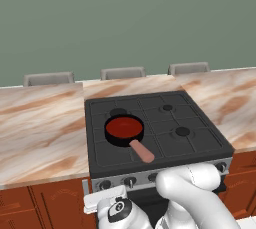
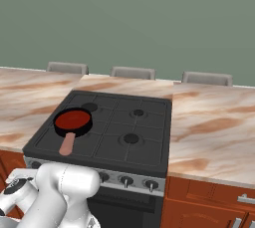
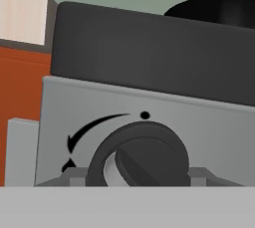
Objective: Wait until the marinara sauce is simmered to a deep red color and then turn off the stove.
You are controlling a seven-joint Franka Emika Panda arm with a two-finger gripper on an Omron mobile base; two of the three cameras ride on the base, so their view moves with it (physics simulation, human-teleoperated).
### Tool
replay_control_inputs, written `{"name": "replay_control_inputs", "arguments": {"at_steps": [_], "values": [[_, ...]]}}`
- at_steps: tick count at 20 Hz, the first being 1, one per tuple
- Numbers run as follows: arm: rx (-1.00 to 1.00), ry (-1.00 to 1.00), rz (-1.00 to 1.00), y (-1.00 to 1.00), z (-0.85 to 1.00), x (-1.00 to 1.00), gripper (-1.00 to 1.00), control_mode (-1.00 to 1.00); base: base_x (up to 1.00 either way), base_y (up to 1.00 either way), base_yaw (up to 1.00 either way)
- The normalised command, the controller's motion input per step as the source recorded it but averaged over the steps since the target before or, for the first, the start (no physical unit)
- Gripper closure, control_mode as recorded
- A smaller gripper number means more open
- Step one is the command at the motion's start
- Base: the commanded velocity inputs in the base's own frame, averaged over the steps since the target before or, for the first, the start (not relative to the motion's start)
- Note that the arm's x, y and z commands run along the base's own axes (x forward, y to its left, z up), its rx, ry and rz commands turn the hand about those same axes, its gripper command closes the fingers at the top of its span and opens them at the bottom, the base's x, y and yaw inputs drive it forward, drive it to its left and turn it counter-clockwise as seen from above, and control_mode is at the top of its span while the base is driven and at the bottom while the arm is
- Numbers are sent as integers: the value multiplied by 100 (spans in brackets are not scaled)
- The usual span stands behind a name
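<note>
Green wall, marbled table either side of the stove. Marinara sauce, deep red, sits in its pan on the front-left burner. End effector faces a front-panel knob dead ahead, close; fingers' spread cannot be told.

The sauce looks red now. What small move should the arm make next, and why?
Probably ease forward and close the claw on the knob. The marinara sauce already looks deep red, and the knob sits just ahead on the stove front panel.
</note>
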Motion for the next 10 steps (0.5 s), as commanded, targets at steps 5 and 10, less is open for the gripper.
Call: {"name": "replay_control_inputs", "arguments": {"at_steps": [5, 10], "values": [[0, 0, 0, 0, 0, 0, 100, -100, 0, 0, 0], [0, 0, 0, 0, 0, 0, 100, -100, 0, 0, 0]]}}
